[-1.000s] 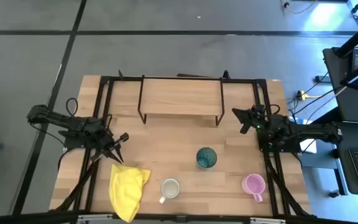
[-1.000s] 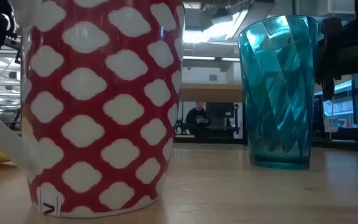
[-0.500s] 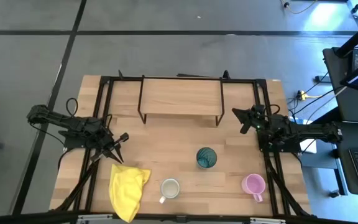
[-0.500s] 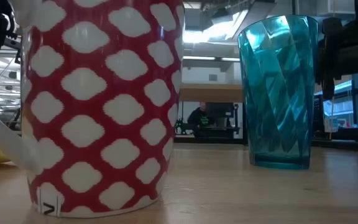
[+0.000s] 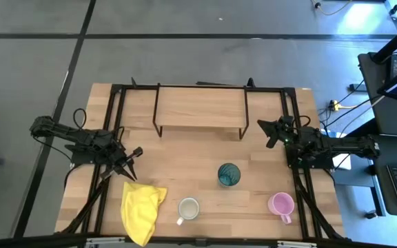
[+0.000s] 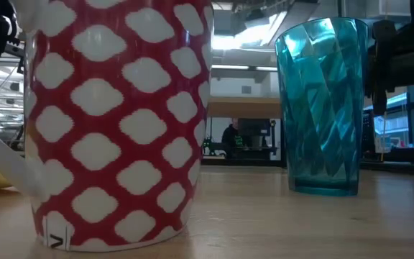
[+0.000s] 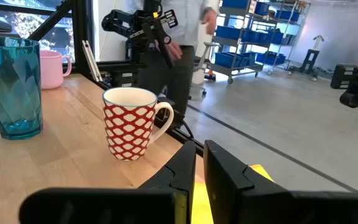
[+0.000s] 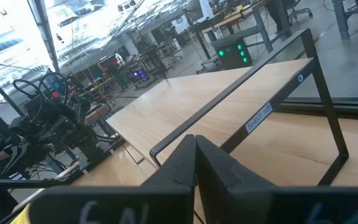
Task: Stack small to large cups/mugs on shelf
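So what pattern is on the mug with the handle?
The mug is red with white diamond-like blobs, white inside; the left wrist view shows it best.

teal cup [image 5: 229,174], red and white mug [image 5: 188,209], pink mug [image 5: 280,204], upright

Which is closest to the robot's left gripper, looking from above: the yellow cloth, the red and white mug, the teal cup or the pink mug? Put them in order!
1. Yellow cloth: right by the left gripper, toward the table's front.
2. Red and white mug: front middle, just past the cloth.
3. Teal cup: middle of the table.
4. Pink mug: front corner on the right arm's side.
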